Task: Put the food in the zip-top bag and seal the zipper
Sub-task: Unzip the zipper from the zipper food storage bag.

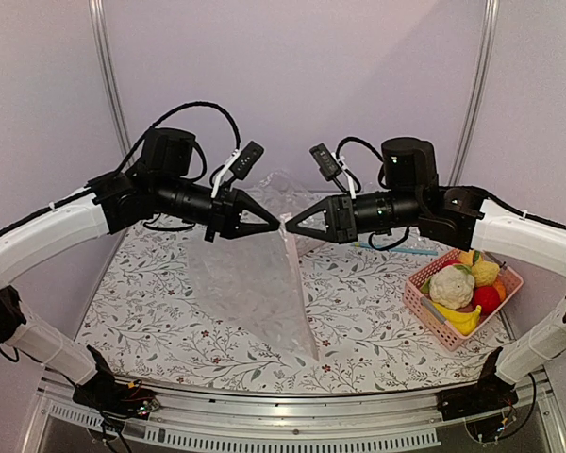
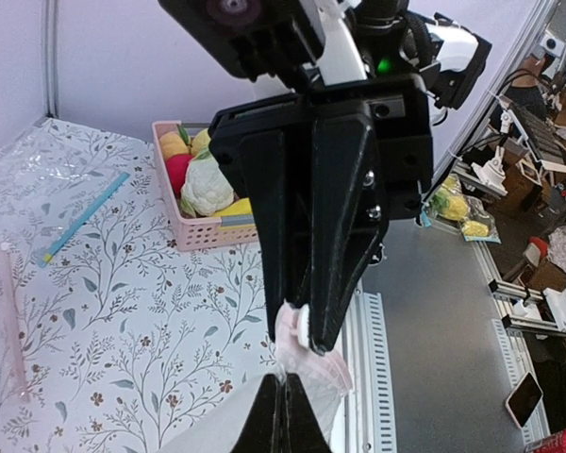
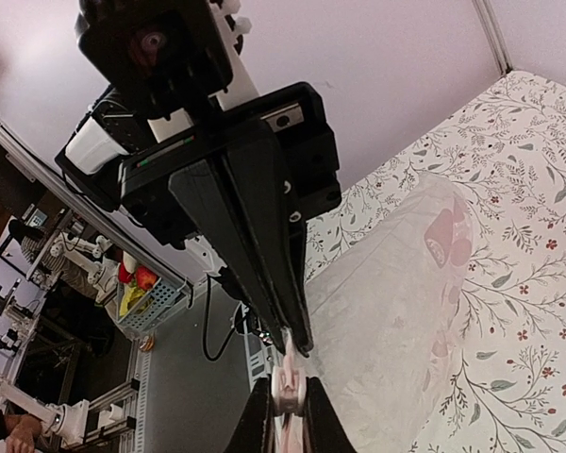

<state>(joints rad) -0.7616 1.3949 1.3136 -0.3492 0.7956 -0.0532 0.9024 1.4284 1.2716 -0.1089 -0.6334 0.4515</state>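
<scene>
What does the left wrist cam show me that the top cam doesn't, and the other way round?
Only left wrist: a close look at the right hand pinching the zip-top bag's top edge, tip to tip with the left hand. Only top: the whole bag hanging between both hands. Both: the pink basket of food, not yet bagged, and the teal strip.

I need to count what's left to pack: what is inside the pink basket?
The pink basket holds a cauliflower, lemon, red fruit, banana and an orange fruit; anything beneath them is covered.
</scene>
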